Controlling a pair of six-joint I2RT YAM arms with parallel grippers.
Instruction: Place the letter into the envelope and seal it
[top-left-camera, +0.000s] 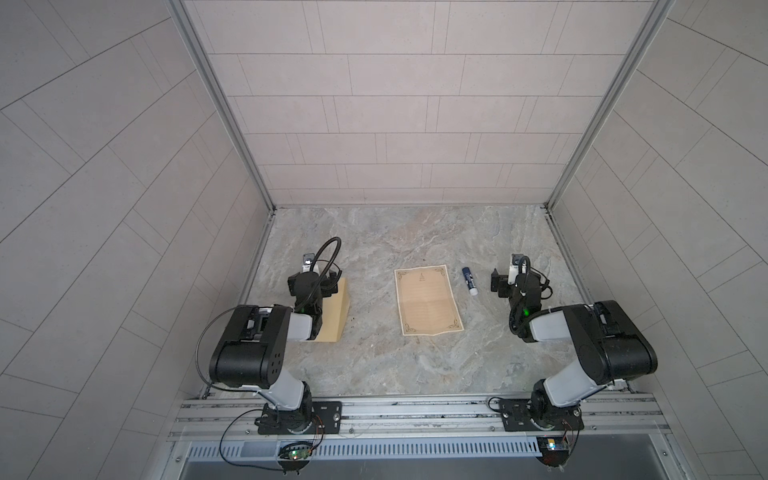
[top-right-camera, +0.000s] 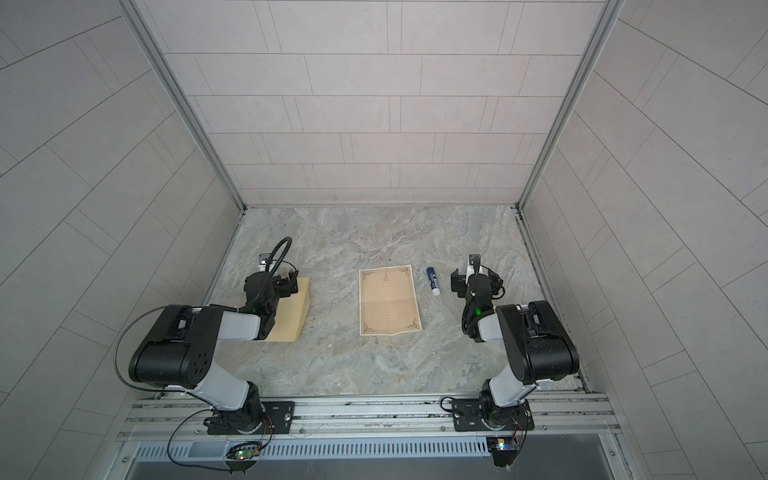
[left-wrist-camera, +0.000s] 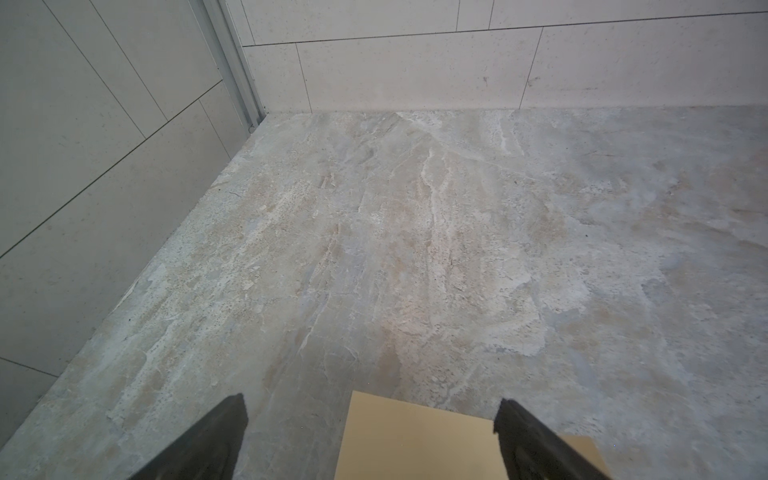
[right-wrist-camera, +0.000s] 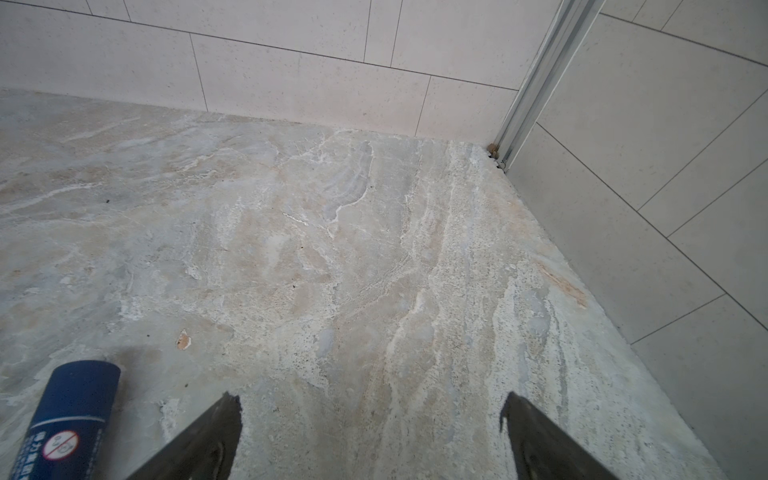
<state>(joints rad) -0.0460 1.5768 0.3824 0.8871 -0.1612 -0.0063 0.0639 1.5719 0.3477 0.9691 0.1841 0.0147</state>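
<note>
The letter (top-left-camera: 428, 299) (top-right-camera: 388, 301), a beige sheet with a dark ornamental border, lies flat at the middle of the marble tabletop in both top views. To its left lies the mustard-tan envelope (top-left-camera: 334, 313) (top-right-camera: 293, 313), partly hidden under my left arm. My left gripper (top-left-camera: 311, 284) (top-right-camera: 272, 283) hovers open over the envelope's far end. In the left wrist view the envelope (left-wrist-camera: 411, 440) shows between the spread fingers of that gripper (left-wrist-camera: 371, 402), untouched. My right gripper (top-left-camera: 517, 283) (top-right-camera: 476, 283) (right-wrist-camera: 371, 397) is open and empty over bare marble, to the right of the letter.
A blue glue stick (top-left-camera: 469, 280) (top-right-camera: 433, 280) (right-wrist-camera: 70, 419) with a white cap lies between the letter and my right gripper. Tiled walls close in the tabletop (top-left-camera: 415, 365) on the left, right and back. A metal rail with both arm bases runs along the front.
</note>
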